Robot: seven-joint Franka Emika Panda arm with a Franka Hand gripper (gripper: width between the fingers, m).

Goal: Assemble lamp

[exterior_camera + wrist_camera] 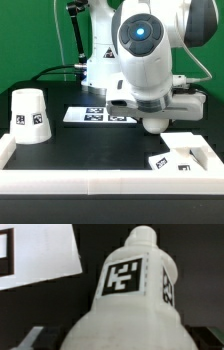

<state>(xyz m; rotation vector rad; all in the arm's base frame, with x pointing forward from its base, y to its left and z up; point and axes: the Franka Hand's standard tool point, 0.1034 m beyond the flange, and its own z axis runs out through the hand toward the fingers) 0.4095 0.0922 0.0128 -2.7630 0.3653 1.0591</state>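
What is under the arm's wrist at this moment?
The wrist view shows the bulb close below, tag facing the camera, against dark table. In the exterior view the arm covers the bulb, all but its rounded lower end.

The bulb (130,308) is seen in plain white, and a square tag is carried on its side: a black block with a white figure inside, bordered in white. The same white is shown by the shade (30,115) and the base (188,152), each marked with a black-and-white square tag. The bench (100,145) is black, edged by white rails (100,182). A two-by-two block of such tags is printed along the white marker board (95,113) — a green backdrop (30,40) is seen behind
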